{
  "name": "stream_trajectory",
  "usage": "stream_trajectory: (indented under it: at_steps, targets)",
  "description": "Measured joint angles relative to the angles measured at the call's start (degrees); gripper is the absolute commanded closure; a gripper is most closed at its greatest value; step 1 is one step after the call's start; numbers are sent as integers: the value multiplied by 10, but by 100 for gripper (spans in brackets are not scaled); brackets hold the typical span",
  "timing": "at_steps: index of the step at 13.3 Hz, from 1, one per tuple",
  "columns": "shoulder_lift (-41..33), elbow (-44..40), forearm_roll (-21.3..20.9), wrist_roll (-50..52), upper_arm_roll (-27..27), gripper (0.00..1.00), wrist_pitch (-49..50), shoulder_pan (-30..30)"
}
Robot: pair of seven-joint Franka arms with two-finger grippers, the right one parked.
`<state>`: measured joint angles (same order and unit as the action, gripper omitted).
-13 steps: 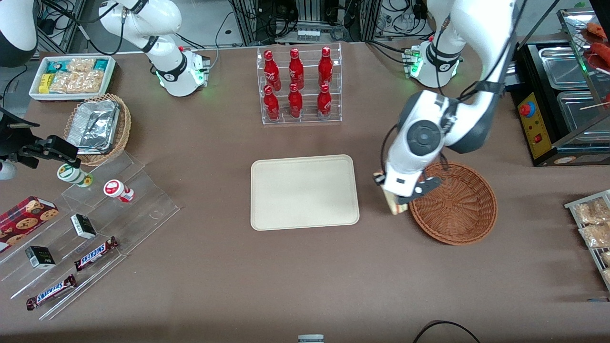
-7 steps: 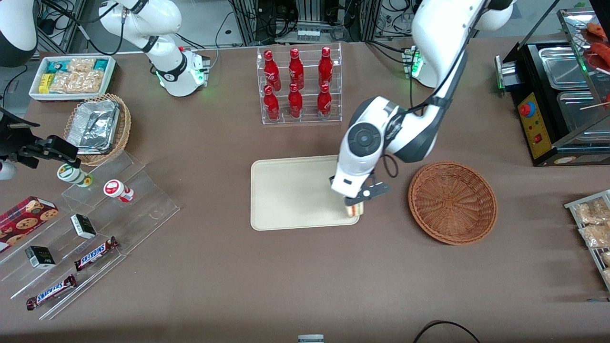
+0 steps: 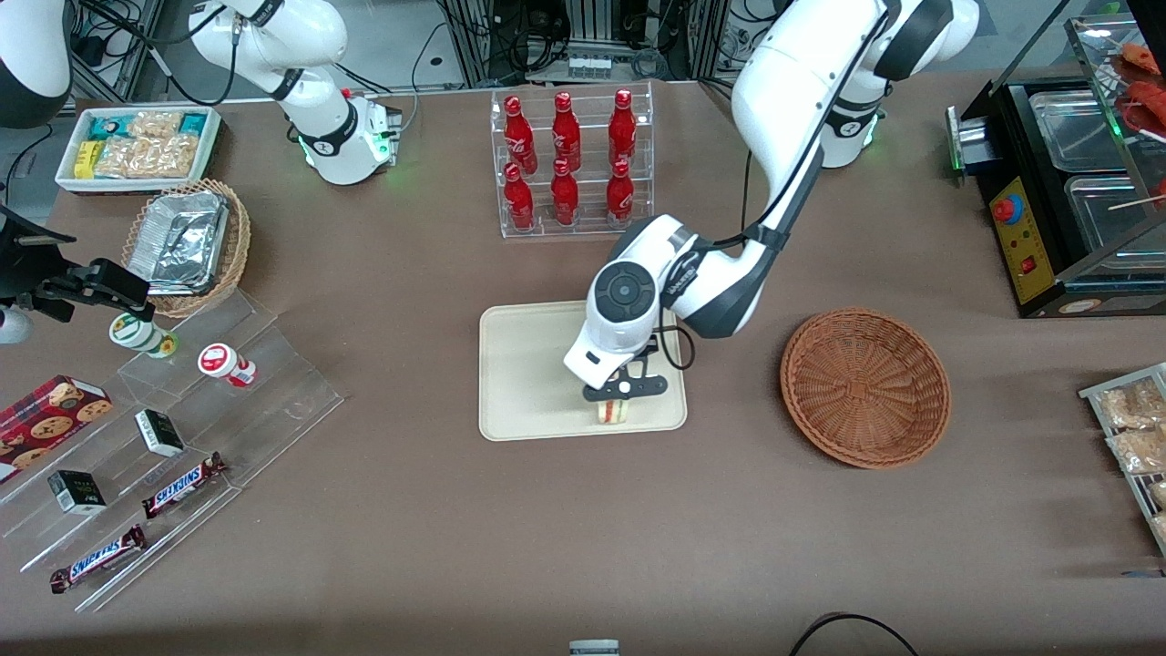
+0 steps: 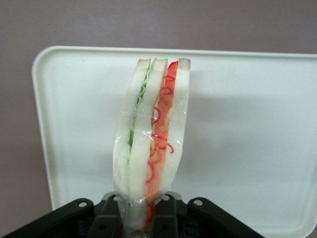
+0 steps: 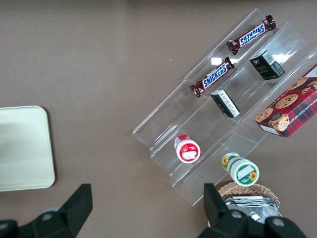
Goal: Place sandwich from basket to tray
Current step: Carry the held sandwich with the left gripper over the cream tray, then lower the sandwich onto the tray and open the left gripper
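Observation:
The sandwich (image 3: pixel 615 412), a wrapped white-bread wedge with green and red filling (image 4: pixel 151 134), is held upright over the cream tray (image 3: pixel 533 364), near the tray's edge closest to the front camera. My gripper (image 3: pixel 618 397) is shut on the wedge's lower end; in the wrist view my gripper (image 4: pixel 140 215) pinches it between both black fingers, with the tray (image 4: pixel 247 124) underneath. Whether the sandwich touches the tray I cannot tell. The reddish-brown wicker basket (image 3: pixel 865 387) stands empty beside the tray, toward the working arm's end.
A clear rack of red bottles (image 3: pixel 569 164) stands farther from the camera than the tray. Acrylic steps with Snickers bars (image 3: pixel 182 487) and a foil-tray basket (image 3: pixel 187 244) lie toward the parked arm's end. A black food warmer (image 3: pixel 1066 182) sits at the working arm's end.
My gripper carried the sandwich from beside the basket's rim across the table and over the tray, ending near the tray's camera-side edge. The basket stayed put.

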<state>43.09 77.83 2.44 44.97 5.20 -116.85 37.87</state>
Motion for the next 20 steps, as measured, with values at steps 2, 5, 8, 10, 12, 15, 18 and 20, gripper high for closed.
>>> stream_trajectory:
  at_steps: [2,5,8,10,12,15,18,20]
  targets:
    - [26,-30,0,12,0,100,12,10]
    - [71,-83,1,31,0,100,44,16]
    - [86,-102,2,58,0,100,51,17]
    - [86,-106,2,71,1,100,56,18]
    - [86,-109,2,82,1,100,60,19]
    - [86,-109,2,101,2,100,61,27]
    - [86,-109,2,107,2,100,60,34]
    - [86,-109,2,108,1,51,60,34]
